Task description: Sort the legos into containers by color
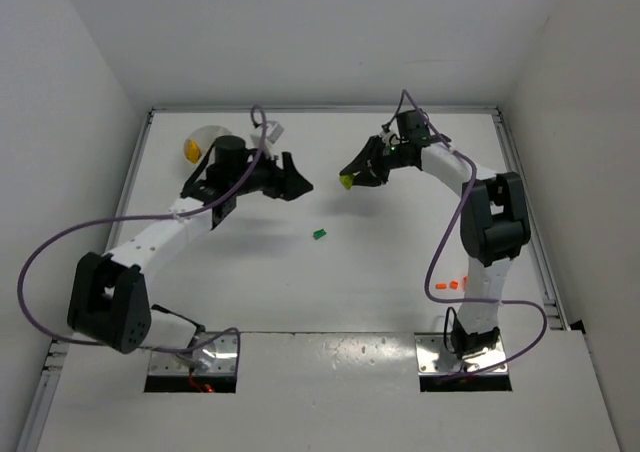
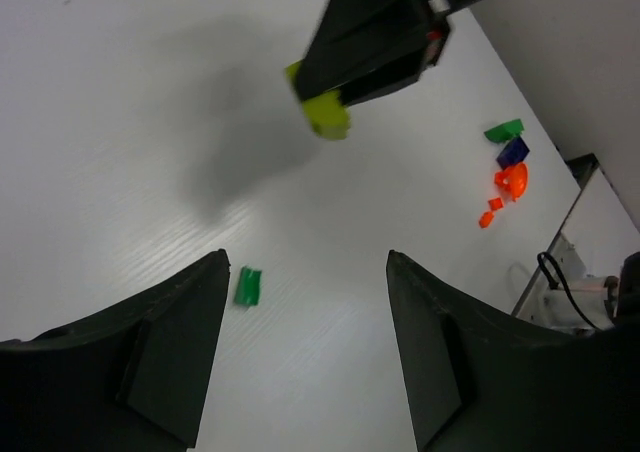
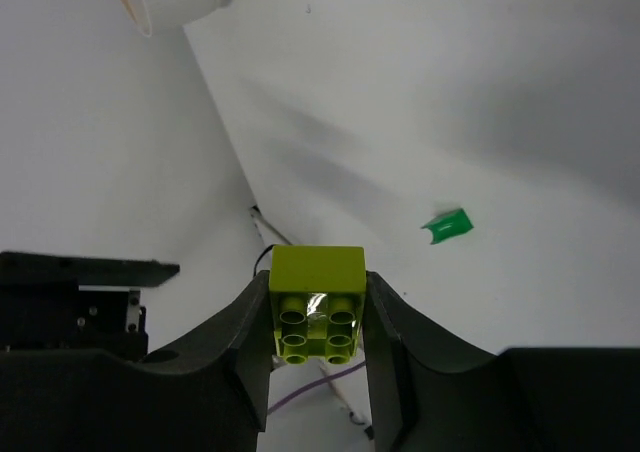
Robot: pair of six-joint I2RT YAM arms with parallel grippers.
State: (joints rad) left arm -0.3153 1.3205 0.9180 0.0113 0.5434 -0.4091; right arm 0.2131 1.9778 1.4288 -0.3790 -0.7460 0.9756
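While the right gripper (image 3: 318,294) pinches a lime brick (image 3: 317,269) between its two fingers, it holds that brick in the air above the far middle of the table (image 1: 380,272), clear of the surface. The brick sits square between the fingers, with its top and four round studs facing the wrist camera. The left gripper (image 2: 307,262) hangs just to the left of the right gripper, at about the same distance from the far wall. Its fingers are spread apart with nothing between them, and bare table shows through the gap. The two grippers face each other across a short gap and do not touch. A small green brick (image 1: 320,234) lies alone on the table, nearer than both grippers and roughly below the gap between them, touching neither. The white dish (image 1: 210,130) stands in the far left corner of the table, behind the left arm and partly hidden by it. A yellow piece (image 1: 191,150) shows at the dish's left side, but the section it occupies cannot be told. On the near right, beside the right arm's lower link, a loose cluster of pieces rests on the table: a second green piece (image 2: 505,130), a blue piece (image 2: 513,152) just beside it, a rounder orange piece (image 2: 513,180) and small orange bits (image 2: 490,212). This cluster is well apart from the dish and from both grippers. A purple cable (image 1: 60,237) loops out from each arm.
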